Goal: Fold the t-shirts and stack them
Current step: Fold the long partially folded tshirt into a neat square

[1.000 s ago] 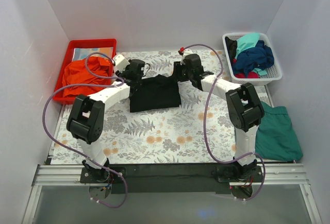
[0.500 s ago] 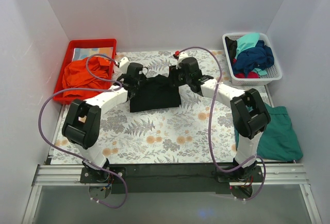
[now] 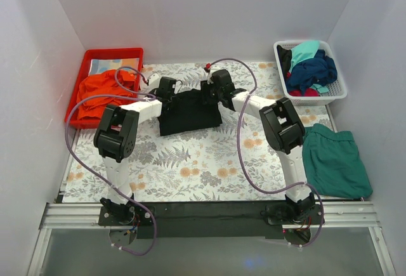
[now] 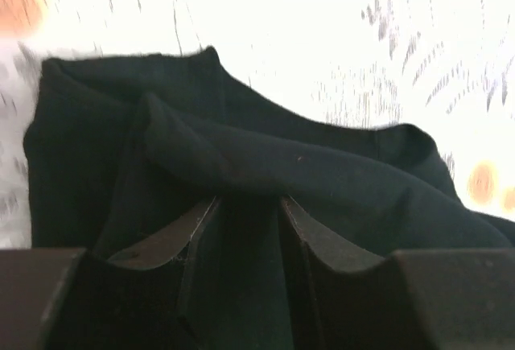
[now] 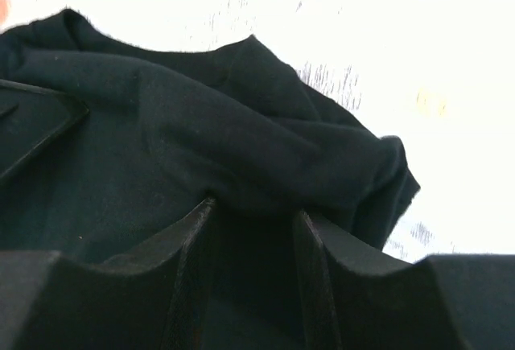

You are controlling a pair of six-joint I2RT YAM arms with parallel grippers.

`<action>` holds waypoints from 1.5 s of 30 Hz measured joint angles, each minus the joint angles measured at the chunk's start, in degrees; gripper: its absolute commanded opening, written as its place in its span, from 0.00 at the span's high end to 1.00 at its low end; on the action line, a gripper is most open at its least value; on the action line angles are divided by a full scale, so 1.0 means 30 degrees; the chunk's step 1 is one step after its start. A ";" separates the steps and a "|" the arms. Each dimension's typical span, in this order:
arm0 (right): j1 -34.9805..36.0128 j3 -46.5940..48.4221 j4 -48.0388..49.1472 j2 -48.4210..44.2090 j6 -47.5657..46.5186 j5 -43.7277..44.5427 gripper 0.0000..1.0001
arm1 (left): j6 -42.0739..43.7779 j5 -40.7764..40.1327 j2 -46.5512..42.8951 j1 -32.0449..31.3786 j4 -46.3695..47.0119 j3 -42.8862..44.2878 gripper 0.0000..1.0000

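Basket (image 3: 315,99) holds t-shirts (image 3: 312,66); red tray (image 3: 114,51) holds orange cloth (image 3: 104,92).

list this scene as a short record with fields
table: flowered cover
black shirt: partly folded, far middle of the table
left hand: fold of the black shirt between its fingers
right hand: same, on the shirt's other side
red tray: far left, orange cloth in it
white basket: far right, heaped clothes
green cloth: right edge, loose
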 measured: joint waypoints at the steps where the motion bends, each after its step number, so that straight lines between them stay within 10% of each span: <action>1: -0.0022 0.0393 -0.0015 0.0255 0.0000 0.0015 0.53 | 0.0044 -0.0058 0.0291 0.0182 -0.0058 0.0393 0.69; 11: -0.0896 0.5064 -0.1056 0.2980 -0.0036 0.0007 0.53 | 0.1115 -0.0991 0.2951 0.1290 -0.0474 0.4801 0.69; 25: -0.1209 0.2448 -0.1530 0.1836 -0.0095 0.0641 0.56 | 0.1821 -0.2069 0.4612 0.2033 -0.1734 0.7009 0.68; 45: -0.1253 -0.5552 -0.1668 -0.5282 -0.0430 0.1545 0.51 | 0.2091 0.4794 -0.0882 0.3242 -0.1399 0.0073 0.50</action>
